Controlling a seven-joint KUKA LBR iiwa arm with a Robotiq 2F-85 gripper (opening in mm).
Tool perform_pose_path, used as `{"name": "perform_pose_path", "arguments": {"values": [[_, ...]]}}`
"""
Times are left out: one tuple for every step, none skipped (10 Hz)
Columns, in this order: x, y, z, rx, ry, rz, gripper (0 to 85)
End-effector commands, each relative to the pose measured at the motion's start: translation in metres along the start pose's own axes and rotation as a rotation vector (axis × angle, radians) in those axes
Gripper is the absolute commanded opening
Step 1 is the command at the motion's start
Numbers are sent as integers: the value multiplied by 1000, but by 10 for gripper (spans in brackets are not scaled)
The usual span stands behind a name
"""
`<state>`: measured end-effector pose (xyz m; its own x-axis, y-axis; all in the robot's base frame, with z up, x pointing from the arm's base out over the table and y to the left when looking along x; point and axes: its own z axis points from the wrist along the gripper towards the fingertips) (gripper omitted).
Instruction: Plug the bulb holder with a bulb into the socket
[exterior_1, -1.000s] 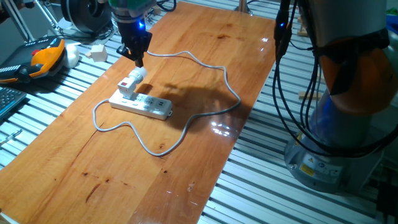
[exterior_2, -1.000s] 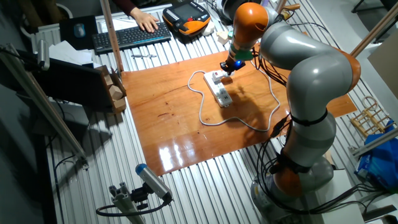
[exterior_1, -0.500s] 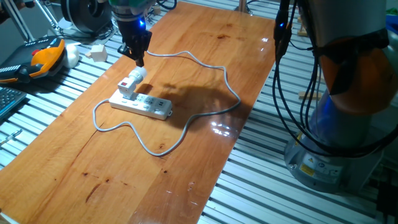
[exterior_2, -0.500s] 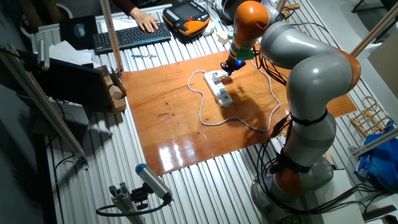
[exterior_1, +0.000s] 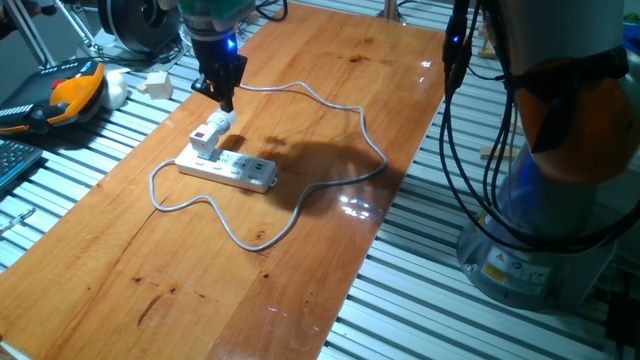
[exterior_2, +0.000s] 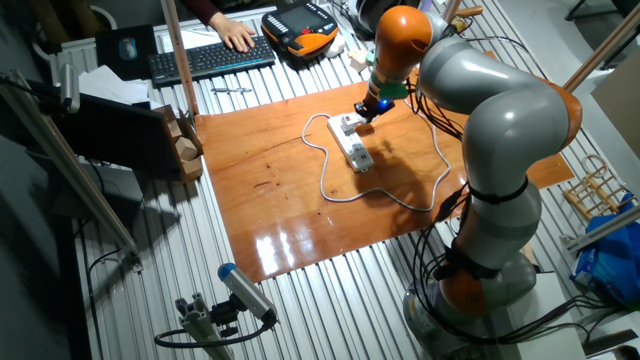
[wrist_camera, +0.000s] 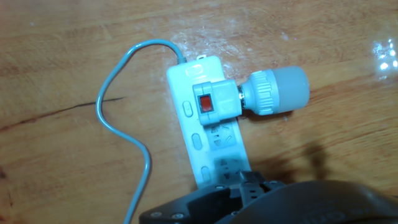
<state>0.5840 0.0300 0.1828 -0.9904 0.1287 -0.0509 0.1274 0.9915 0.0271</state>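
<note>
1. Jaws: shut. The gripper hangs above the bulb, apparently apart from it, and nothing shows between the fingers in either fixed view. The hand view shows only a dark part of the hand at its 6 o'clock edge.
2. Bulb holder: seated on the socket at the outlet nearest the cable end, red mark facing the hand camera. The bulb projects sideways toward 3 o'clock, overhanging the table.
3. Socket: lying flat on the table, its pale cable leaving at 12 o'clock and looping round to 9 o'clock.
4. Progress, as a judgement: insertion appears done, the holder sitting square and flush against the strip's face. Full depth of the pins cannot be confirmed, being hidden.
5. Remaining, as a judgement: little beyond clearing the arm from the strip without knocking the bulb.
</note>
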Motion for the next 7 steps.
{"name": "perform_pose_path", "arguments": {"values": [[0, 1, 1, -9, 3, 5, 0], [1, 2, 2, -10, 1, 12, 0], [0, 2, 2, -6, -9, 11, 0], [1, 2, 0, -3, -15, 11, 0], [2, 0, -5, -4, -9, 8, 0], [2, -1, -7, -9, -2, 4, 0], [2, 0, -6, -12, -2, 4, 0]]}}
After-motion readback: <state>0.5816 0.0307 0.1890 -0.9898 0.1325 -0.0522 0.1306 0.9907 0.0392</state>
